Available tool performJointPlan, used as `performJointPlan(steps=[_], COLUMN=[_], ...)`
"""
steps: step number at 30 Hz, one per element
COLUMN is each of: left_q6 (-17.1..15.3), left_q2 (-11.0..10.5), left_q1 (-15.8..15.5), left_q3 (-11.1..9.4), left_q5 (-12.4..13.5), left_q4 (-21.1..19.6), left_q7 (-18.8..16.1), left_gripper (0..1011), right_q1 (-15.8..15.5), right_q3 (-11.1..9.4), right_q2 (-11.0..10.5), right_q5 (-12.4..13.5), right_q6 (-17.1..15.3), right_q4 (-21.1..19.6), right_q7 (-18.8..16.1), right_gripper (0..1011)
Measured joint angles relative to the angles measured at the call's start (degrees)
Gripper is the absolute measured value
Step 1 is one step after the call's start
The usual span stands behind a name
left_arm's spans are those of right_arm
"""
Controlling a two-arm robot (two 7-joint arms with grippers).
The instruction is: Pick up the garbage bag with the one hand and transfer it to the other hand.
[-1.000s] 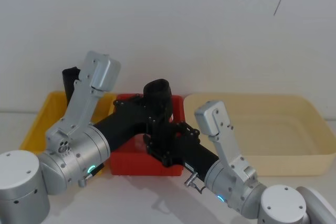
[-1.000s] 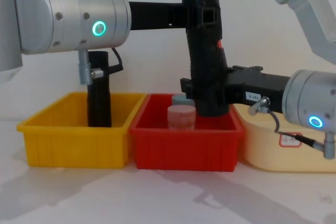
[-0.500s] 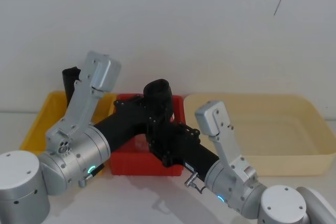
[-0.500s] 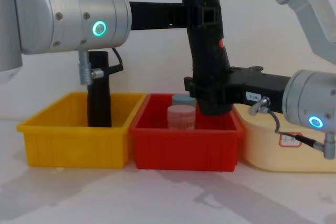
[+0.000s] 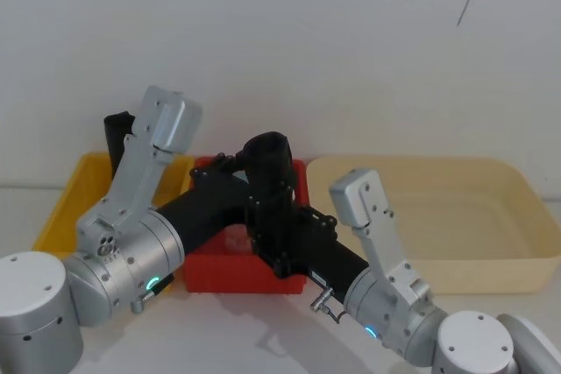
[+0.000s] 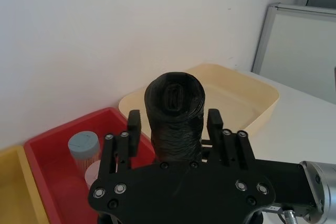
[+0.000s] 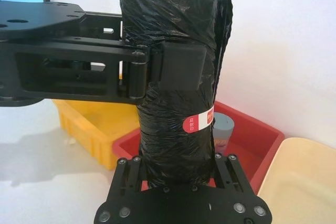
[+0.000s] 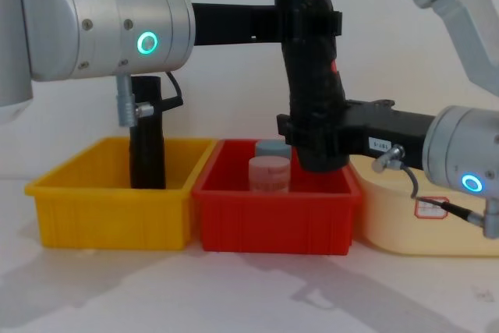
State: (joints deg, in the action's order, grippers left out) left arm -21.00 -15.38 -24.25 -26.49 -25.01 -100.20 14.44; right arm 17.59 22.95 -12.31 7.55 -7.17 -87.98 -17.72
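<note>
- while the garbage bag [image 8: 313,83] hangs there, how far along am i?
- you're mid-handover: it stands nearly upright above the red bin [image 8: 273,220], right claw [image 8: 316,144] clamped on its lower half, left claw [image 6: 173,125] around its top; whether that one grips, i cannot tell. its release remains.
- feel?
- crinkled matte black film, tight cylinder, small red label [image 7: 198,123].

No wording can be made out: small print is carried by a red-and-white sticker [image 7: 198,122] on the garbage bag [image 7: 168,24], by a white label [image 8: 380,144] on the right gripper [image 8: 313,144] and by a tag [image 8: 429,208] on the cream bin [image 8: 390,228].
</note>
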Motion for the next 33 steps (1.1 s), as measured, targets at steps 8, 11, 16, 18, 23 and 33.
performJointPlan(steps=[8, 11, 16, 18, 23, 33], left_q6=[0.0, 0.1, 0.2, 0.3, 0.6, 1.9], left_q2=[-0.1, -0.2, -0.7, -1.0, -1.9, -3.7], left_q1=[0.0, 0.1, 0.4, 0.6, 1.1, 1.8], left_q3=[0.1, 0.3, 1.0, 1.5, 2.8, 5.4], left_q5=[-0.2, -0.6, -1.5, -2.0, -3.3, -4.3], left_q4=[0.0, -0.1, -0.5, -0.7, -1.0, 0.2], left_q7=[0.1, 0.4, 1.0, 1.3, 1.7, 1.3], left_gripper=[967, 1002, 1002, 1002, 1001, 1002], right_q1=[-0.1, 0.0, 0.6, 0.8, 2.2, 6.1], right_q3=[-0.4, -0.7, -1.4, -1.7, -2.8, -4.7], right_q2=[-0.1, -0.2, -0.7, -0.8, -1.6, -3.4], right_q5=[0.0, 0.0, -0.1, -0.2, -0.2, 0.0], right_q6=[-0.4, -0.8, -1.6, -1.8, -3.0, -5.9], right_q4=[-0.5, -0.7, -0.8, -0.8, -0.3, 2.6], right_q7=[0.4, 0.5, 0.5, 0.5, 0.5, -0.1], right_gripper=[568, 568, 568, 568, 568, 569])
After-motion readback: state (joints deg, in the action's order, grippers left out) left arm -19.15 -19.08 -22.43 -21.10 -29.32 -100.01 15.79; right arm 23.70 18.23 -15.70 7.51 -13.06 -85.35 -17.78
